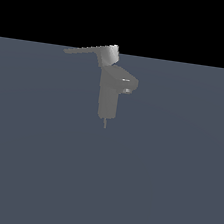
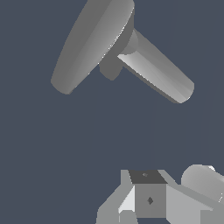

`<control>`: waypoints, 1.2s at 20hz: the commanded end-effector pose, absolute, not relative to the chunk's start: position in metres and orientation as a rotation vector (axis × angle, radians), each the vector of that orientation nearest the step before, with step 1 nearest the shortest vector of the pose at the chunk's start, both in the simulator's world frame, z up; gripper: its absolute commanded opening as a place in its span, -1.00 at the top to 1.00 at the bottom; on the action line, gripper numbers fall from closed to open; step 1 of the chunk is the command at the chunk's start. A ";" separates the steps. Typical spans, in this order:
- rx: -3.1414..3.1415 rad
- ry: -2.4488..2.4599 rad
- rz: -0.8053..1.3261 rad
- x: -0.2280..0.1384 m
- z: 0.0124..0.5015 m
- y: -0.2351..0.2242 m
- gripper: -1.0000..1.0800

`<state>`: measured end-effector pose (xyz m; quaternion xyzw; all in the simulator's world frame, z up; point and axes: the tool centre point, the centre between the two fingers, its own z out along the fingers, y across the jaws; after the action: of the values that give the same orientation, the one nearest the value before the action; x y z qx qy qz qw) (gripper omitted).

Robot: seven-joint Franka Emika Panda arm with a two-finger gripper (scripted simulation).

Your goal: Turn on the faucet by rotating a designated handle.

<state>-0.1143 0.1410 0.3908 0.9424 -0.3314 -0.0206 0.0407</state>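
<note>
I hover high above the small grey blocky faucet [image 1: 110,96], apart from its long flat grey lever [image 1: 84,51]; whether my pale grey pincer [image 2: 151,201] is spread, I cannot tell.

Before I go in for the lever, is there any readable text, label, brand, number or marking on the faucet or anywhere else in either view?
None: no text, number or sign shows in either view.
The small plain grey blocky faucet is unmarked.
Its long thin flat grey lever handle is bare too.
The plain dark blue-grey floor carries nothing.
The grey robot gripper shows only small dark spots, not characters.
</note>
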 end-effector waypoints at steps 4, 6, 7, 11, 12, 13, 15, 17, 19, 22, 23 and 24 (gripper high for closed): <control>2.823 -1.153 -0.083 -0.088 0.372 0.153 1.00; 2.798 -1.201 -0.090 -0.078 0.365 0.156 1.00; 2.785 -1.225 -0.094 -0.073 0.361 0.158 1.00; 2.730 -1.323 -0.108 -0.052 0.346 0.163 1.00; 2.716 -1.347 -0.111 -0.047 0.343 0.164 1.00; 2.700 -1.372 -0.115 -0.041 0.339 0.165 1.00; 2.668 -1.422 -0.122 -0.030 0.331 0.166 1.00; 2.634 -1.473 -0.129 -0.019 0.322 0.167 1.00; 2.598 -1.525 -0.137 -0.007 0.314 0.168 1.00; 2.544 -1.597 -0.147 0.010 0.301 0.167 1.00; 2.527 -1.620 -0.150 0.015 0.297 0.167 1.00; 2.510 -1.641 -0.153 0.021 0.294 0.167 1.00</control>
<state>0.0122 0.1672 0.2996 0.8421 -0.5328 -0.0498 0.0674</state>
